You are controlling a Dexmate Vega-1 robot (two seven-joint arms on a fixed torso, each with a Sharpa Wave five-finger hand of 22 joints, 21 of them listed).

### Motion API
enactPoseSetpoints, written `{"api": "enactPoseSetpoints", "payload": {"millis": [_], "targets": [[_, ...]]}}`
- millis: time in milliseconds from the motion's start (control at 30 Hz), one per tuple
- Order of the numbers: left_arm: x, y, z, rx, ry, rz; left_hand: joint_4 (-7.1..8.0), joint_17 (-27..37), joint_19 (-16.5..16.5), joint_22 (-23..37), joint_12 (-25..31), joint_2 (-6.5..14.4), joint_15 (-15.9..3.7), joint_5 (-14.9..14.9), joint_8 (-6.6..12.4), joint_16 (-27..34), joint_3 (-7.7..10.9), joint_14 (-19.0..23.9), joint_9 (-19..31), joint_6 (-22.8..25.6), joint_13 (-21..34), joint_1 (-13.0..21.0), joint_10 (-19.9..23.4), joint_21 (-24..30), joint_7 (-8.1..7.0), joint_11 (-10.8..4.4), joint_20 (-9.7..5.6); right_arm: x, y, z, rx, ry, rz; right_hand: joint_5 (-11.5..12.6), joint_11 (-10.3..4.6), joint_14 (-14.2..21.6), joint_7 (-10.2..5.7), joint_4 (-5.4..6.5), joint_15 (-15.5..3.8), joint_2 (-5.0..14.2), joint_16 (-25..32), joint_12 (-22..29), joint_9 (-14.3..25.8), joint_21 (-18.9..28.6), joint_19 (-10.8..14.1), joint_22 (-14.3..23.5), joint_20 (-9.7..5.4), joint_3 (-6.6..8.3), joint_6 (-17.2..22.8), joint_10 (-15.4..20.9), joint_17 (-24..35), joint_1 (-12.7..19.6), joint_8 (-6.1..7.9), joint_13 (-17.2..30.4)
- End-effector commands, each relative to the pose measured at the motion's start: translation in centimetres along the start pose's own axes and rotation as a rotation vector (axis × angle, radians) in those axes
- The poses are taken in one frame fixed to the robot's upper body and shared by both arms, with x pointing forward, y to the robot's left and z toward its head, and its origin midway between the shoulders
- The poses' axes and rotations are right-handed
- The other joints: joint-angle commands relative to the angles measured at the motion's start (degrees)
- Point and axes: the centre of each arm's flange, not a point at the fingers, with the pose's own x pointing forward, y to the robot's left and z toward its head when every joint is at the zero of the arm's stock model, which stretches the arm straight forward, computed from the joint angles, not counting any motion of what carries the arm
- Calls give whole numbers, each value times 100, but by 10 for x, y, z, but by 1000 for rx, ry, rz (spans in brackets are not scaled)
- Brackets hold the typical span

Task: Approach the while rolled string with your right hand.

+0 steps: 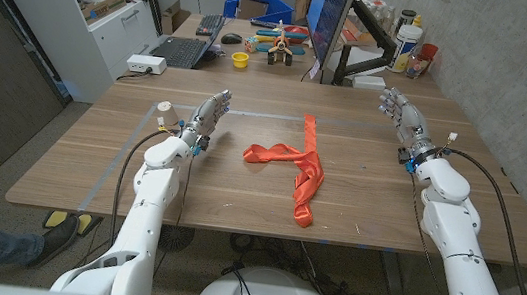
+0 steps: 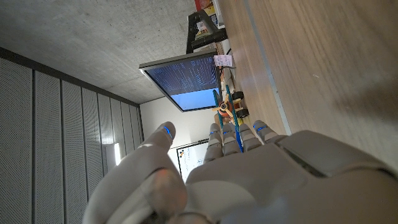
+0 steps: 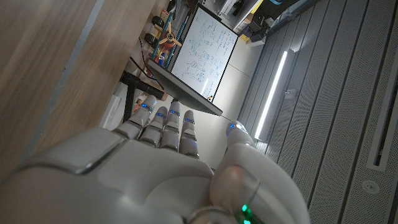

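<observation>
Both hands hover spread and holding nothing, left hand [image 1: 210, 116] and right hand [image 1: 400, 115] flanking the orange cloth [image 1: 297, 164] on the table [image 1: 71, 159].

An orange cloth [image 1: 299, 168] lies on the table [image 1: 236, 205].
</observation>
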Motion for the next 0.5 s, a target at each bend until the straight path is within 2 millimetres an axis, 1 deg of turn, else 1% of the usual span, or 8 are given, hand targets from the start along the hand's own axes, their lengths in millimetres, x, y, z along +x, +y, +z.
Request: {"api": "enactPoseSetpoints", "payload": {"millis": [33, 433, 500], "targets": [[-1, -2, 4, 6, -7, -2, -48, 18, -185, 10, 32, 6, -12, -17, 25, -10, 8, 18, 16, 51, 0, 67, 38, -10, -6, -35, 35, -10, -8, 8, -14, -20, -9, 4, -14, 59, 16, -19, 15, 9, 20, 11, 12, -26, 47, 18, -75, -35, 46, 44, 12, 55, 38, 13], [2, -8, 5, 5, -3, -17, -62, 20, -186, 12, 27, 22, -10, -33, 27, -13, 9, 21, 17, 83, -4, 86, 38, -41, -10, -29, 56, -17, -17, 10, -24, -25, -20, 3, -31, 80, 2, -29, 17, 6, 22, 14, 13, -56, 58, 18, -67, -52, 68, 62, 11, 56, 41, 14], [2, -8, 6, 6, -5, -18, -64, 21, -185, 12, 29, 25, -10, -36, 28, -13, 9, 21, 17, 91, -4, 89, 45, -45, -10, -39, 58, -18, -19, 11, -31, -23, -21, 2, -2, 83, -2, -29, 7, 8, 22, 16, 13, -62, 62, 18, -69, -56, 70, 70, 12, 54, 40, 14]]}}
